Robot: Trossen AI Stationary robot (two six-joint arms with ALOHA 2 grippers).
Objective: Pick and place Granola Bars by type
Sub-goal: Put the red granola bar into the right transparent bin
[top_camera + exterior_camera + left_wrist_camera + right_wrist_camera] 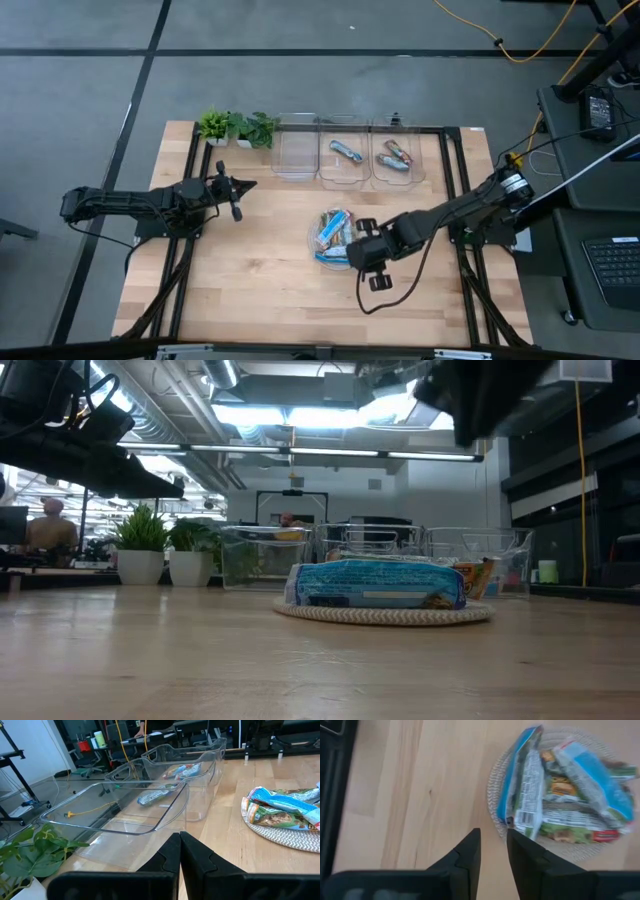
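Note:
Several granola bars (333,232) in blue, white and green wrappers lie piled on a round plate (385,615) at mid-table; they also show in the right wrist view (560,790) and the left wrist view (285,810). One bar (345,150) lies in the middle clear bin, and a few bars (395,153) lie in the right bin. My right gripper (493,834) hovers above the table by the plate's near edge (350,252), fingers a narrow gap apart, holding nothing. My left gripper (248,184) waits shut at the table's left, raised and pointing toward the bins (180,837).
Three clear rectangular bins stand in a row along the far edge; the left one (294,158) is empty. Two small potted plants (235,127) stand to their left. Bare wood lies in front of and to the left of the plate.

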